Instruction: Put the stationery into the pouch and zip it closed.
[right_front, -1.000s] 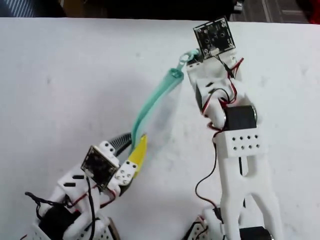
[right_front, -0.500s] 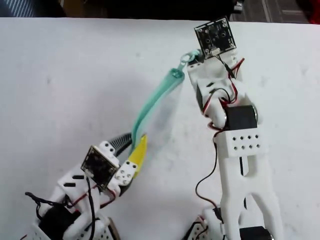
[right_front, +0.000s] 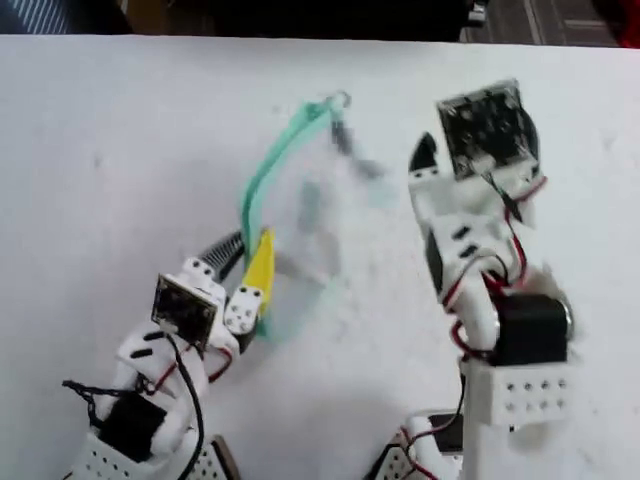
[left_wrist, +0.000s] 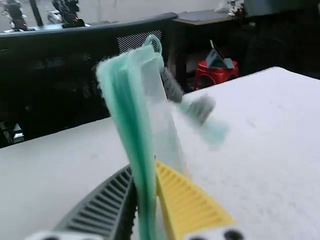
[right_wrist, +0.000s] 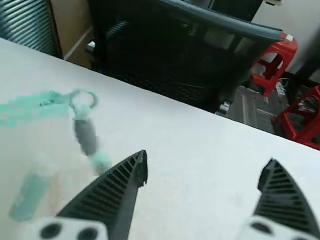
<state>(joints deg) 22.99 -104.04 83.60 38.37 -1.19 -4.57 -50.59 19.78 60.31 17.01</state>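
The left gripper (right_front: 246, 256) is clamped on the near end of the teal zipper edge of the clear pouch (right_front: 262, 180), over the white table (right_front: 120, 130). The right gripper (right_wrist: 207, 170) sits near the pouch's ring pull (right_wrist: 82, 98), with its fingers spread wide and clear of the pouch.

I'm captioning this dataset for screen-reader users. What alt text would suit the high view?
The left gripper is shut on the teal zip edge of a clear pouch, which arcs away across the white table to its ring pull. The right gripper is open beside that end, apart from the pouch.
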